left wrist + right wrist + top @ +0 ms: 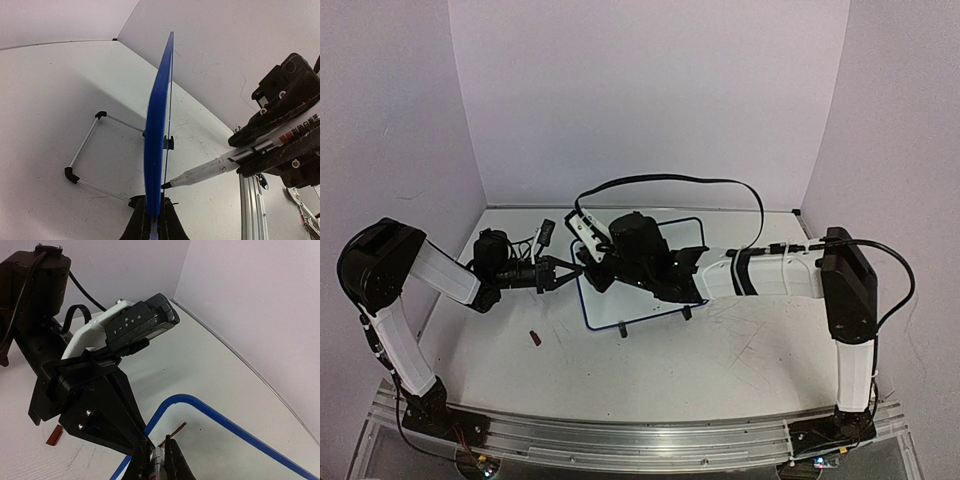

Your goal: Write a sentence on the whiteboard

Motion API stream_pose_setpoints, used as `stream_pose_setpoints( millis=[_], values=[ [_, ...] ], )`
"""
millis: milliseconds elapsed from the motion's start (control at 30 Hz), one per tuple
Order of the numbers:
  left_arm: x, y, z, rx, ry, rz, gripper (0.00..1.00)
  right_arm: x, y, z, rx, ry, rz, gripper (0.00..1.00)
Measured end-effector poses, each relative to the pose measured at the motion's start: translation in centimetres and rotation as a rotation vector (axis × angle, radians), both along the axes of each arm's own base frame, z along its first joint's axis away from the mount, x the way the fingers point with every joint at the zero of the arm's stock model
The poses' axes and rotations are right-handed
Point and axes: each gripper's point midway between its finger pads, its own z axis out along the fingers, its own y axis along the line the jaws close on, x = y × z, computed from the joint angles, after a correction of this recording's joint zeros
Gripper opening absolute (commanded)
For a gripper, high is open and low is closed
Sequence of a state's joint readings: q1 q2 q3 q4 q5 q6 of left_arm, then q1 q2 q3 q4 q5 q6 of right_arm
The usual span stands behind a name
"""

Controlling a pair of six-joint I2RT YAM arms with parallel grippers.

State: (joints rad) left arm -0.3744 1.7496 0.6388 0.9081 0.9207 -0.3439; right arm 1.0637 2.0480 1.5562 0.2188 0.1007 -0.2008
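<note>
Nearest the left wrist camera, your left gripper [152,225] is closing tight on the edge of the whiteboard [156,125], with nothing else in its grip. It is holding the board upright, so from there the board is showing edge-on as a thin blue strip. Behind the board, its wire stand [82,155] is resting on the table [720,360].

On the writing side of the board, your right gripper [255,152] is clamping shut on a white marker [200,175]. The marker's dark tip is touching the board face close to the edge your left gripper is pinching.

Judging from this, you are at the very start of writing the sentence: the tip is making contact, yet only a short red-brown stroke is showing on the part of the face the right wrist camera sees. The next move calls for light, even pressure as the tip travels away from the clamped edge, while the left grip is steadying the board against the push.

From above, the right arm is covering most of the board face, so any marks there are hidden. A small red-brown piece [534,338] is lying on the table near the board's clamped edge; it may be the marker's cap, but it is too small to tell.
</note>
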Motion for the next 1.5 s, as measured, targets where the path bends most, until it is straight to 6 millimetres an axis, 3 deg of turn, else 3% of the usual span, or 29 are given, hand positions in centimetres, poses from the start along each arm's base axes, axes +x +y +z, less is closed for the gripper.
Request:
stream_pose_setpoints(
  millis=[367, 800, 1500],
  values=[
    [0.0, 0.0, 0.0, 0.0, 0.0, 0.0, 0.0, -0.1, -0.5, 3.1, 0.101, -0.013, -0.015, 0.0],
    [0.0, 0.0, 0.1, 0.0, -0.002, -0.001, 0.0, 0.8, -0.5, 4.3, 0.123, -0.031, -0.04, 0.0],
    [0.0, 0.0, 0.1, 0.0, -0.005, -0.002, 0.0, 1.6, -0.2, 3.0, 0.097, -0.023, -0.061, 0.0]
  ],
)
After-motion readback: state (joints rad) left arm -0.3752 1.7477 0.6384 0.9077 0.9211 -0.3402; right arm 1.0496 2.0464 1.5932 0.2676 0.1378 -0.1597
